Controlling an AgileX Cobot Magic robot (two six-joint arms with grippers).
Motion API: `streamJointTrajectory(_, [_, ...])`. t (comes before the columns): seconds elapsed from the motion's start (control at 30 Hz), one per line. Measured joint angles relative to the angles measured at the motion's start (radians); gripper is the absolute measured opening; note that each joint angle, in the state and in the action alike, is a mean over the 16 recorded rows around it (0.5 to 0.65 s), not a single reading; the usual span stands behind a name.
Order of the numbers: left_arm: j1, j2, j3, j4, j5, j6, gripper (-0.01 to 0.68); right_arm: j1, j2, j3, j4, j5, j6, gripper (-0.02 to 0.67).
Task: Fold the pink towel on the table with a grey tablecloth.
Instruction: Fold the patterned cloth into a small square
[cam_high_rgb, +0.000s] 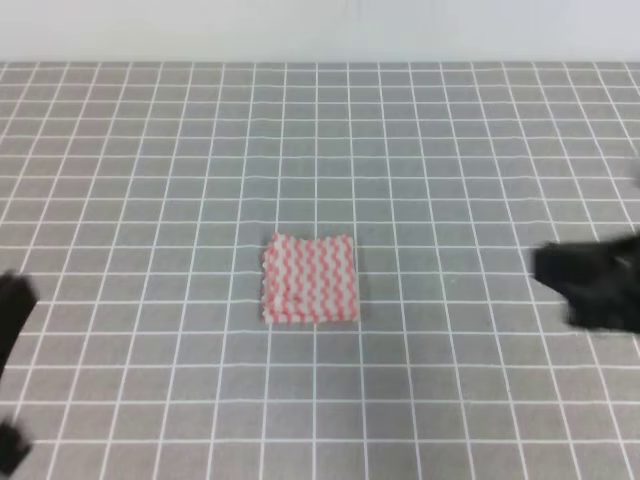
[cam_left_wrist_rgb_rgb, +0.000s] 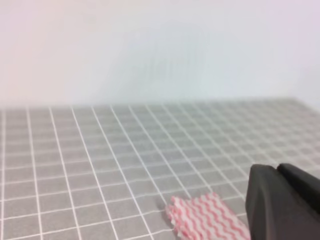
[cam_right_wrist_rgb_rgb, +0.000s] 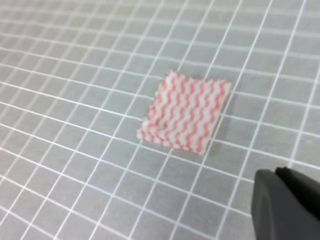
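The pink towel (cam_high_rgb: 308, 279) lies flat in the middle of the table with a grey tablecloth (cam_high_rgb: 430, 150) as a small, roughly square folded pad with wavy pink-and-white stripes. My left gripper (cam_high_rgb: 14, 300) is at the far left edge, well clear of the towel. Far to the right hovers my right gripper (cam_high_rgb: 552, 268), blurred and also clear of it. In the left wrist view the towel (cam_left_wrist_rgb_rgb: 207, 218) lies beside the dark left gripper (cam_left_wrist_rgb_rgb: 276, 171), whose fingers meet with nothing held. The right wrist view shows the towel (cam_right_wrist_rgb_rgb: 186, 111) ahead of the right gripper (cam_right_wrist_rgb_rgb: 275, 174), likewise shut and empty.
The gridded grey cloth (cam_right_wrist_rgb_rgb: 75, 75) spreads out on all sides of the towel. A pale wall (cam_left_wrist_rgb_rgb: 150, 50) rises behind the table's far edge (cam_high_rgb: 320, 62). No other objects show.
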Motion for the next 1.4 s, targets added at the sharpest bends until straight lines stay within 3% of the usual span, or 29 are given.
streamJointTrajectory(0.27, [0.0, -0.28, 0.17, 0.025, -0.003, 0.018, -0.001, 0.0, -0.397, 0.194, -0.067, 0.021, 0.051, -0.016])
streamJointTrajectory(0.6, [0.0, -0.367, 0.266, 0.061, 0.002, 0.062, -0.002, 0.0, -0.743, 0.37, -0.141, -0.049, 0.047, -0.016])
streamJointTrajectory(1.13, [0.0, -0.377, 0.293, 0.059, 0.009, 0.065, -0.002, -0.004, -0.858, 0.553, -0.247, -0.146, 0.033, -0.016])
streamJointTrajectory(1.4, [0.0, -0.379, 0.293, 0.059, 0.014, 0.065, -0.002, -0.106, -0.897, 0.634, -0.411, -0.224, 0.098, -0.016])
